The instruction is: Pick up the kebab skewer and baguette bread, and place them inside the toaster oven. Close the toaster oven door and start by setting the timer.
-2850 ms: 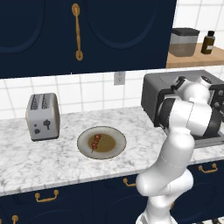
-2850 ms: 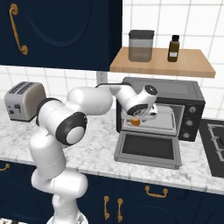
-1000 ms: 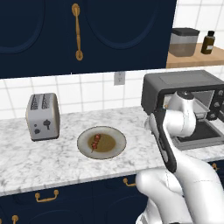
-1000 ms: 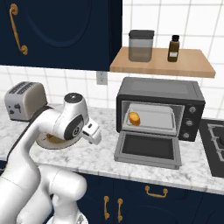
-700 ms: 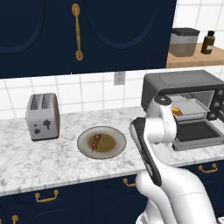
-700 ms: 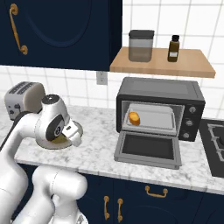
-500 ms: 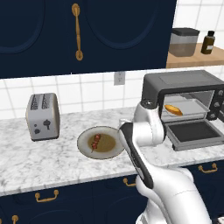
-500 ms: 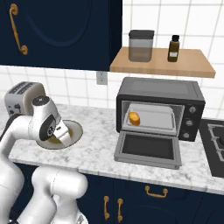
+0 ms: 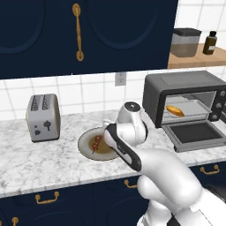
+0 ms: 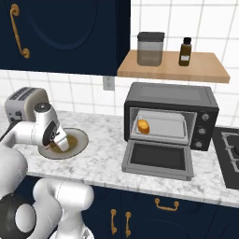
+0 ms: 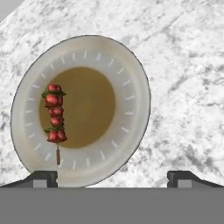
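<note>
Gripper (image 11: 112,175) jaws spread wide, holding nothing, above plate (image 11: 131,74), kebab skewer (image 11: 55,118) lying on plate (brown centre), baguette bread (image 9: 175,110) inside toaster oven (image 9: 176,86), toaster oven door (image 9: 194,133) down.

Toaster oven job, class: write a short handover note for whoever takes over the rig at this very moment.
Hand: open, empty, above the plate.
Kebab skewer: lying on the plate, on the counter between the silver toaster and the toaster oven.
Baguette bread: already inside the oven.
Toaster oven door: folded down, open.
Done: bread loaded.
Left: grasp skewer, put it in the oven, close door, set timer.
</note>
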### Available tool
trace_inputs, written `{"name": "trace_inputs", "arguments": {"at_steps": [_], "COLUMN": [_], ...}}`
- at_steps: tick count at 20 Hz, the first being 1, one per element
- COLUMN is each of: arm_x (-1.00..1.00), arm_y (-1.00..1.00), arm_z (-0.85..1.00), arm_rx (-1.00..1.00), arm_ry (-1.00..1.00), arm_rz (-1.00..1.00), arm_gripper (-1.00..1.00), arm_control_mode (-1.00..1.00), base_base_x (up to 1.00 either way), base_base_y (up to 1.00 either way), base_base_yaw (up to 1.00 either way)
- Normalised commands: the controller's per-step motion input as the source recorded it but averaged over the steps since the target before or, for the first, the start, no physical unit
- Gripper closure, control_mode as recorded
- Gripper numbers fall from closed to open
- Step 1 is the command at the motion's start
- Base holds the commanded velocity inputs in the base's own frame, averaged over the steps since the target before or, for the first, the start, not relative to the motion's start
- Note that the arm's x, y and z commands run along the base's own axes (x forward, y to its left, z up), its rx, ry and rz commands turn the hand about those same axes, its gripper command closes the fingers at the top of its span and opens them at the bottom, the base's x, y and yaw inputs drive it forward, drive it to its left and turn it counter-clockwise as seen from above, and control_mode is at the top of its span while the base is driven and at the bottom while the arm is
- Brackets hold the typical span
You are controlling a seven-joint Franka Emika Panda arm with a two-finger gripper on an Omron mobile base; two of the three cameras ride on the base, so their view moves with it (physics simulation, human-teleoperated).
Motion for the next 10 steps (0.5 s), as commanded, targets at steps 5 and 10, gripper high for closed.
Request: {"name": "trace_inputs", "arguments": {"at_steps": [5, 10], "arm_x": [0.29, 0.17], "arm_y": [0.4, 0.48], "arm_z": [-0.05, -0.2], "arm_rx": [0.07, 0.02], "arm_ry": [0.03, 0.05], "arm_rz": [0.09, 0.03], "arm_gripper": [-1.0, -1.0], "arm_control_mode": [-1.0, -1.0], "base_base_x": [0.0, 0.0], "base_base_y": [0.0, 0.0], "base_base_yaw": [0.0, 0.0]}}
